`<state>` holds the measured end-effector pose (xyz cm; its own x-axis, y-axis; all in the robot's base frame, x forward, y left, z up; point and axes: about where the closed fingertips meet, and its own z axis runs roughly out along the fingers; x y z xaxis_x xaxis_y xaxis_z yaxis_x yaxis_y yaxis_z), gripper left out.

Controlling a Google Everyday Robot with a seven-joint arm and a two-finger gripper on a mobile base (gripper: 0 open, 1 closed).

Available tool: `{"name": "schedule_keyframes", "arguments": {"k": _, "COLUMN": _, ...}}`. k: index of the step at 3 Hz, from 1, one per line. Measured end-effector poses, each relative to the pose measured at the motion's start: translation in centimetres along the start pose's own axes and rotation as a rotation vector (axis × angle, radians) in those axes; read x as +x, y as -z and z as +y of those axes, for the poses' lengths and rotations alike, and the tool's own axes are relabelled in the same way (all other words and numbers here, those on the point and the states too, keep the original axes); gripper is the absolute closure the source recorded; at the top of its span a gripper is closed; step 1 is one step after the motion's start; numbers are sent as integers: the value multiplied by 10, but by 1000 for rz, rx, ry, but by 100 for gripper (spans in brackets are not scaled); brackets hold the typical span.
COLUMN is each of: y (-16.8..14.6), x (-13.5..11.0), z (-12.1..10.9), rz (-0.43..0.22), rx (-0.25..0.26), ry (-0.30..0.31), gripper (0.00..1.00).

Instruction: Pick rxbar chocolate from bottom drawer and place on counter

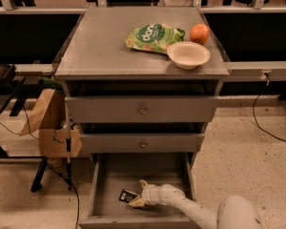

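Observation:
The rxbar chocolate (pixel 127 195), a small dark bar with pale markings, lies flat on the floor of the open bottom drawer (pixel 109 178), left of centre near the front. My gripper (pixel 138 193) reaches into the drawer from the lower right, just right of the bar. Its two pale fingers (pixel 143 183) are spread apart, with the bar's right end at their mouth. I cannot tell whether they touch the bar. The counter (pixel 100 46) is the grey top of the cabinet above.
On the counter sit a green snack bag (pixel 154 36), a white bowl (pixel 188 54) and an orange (pixel 199 33), all at the right. The two upper drawers (pixel 142 110) are shut. A cardboard box and a stand are left of the cabinet.

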<state>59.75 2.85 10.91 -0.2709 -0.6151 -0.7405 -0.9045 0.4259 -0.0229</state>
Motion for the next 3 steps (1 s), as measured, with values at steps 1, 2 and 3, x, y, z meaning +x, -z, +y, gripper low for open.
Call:
{"name": "schedule_keyframes", "arguments": {"k": 1, "y": 1, "x": -2, "z": 0, "rz": -1, "rx": 0, "ry": -1, "gripper": 69}}
{"name": "schedule_keyframes", "arguments": {"k": 2, "y": 3, "x": -7, "z": -1, "rz": -4, "rx": 3, "ry": 0, "gripper": 100}}
{"name": "schedule_keyframes", "arguments": {"k": 3, "y": 2, "x": -7, "z": -1, "rz": -8, "rx": 5, "ry": -3, "gripper": 100}}
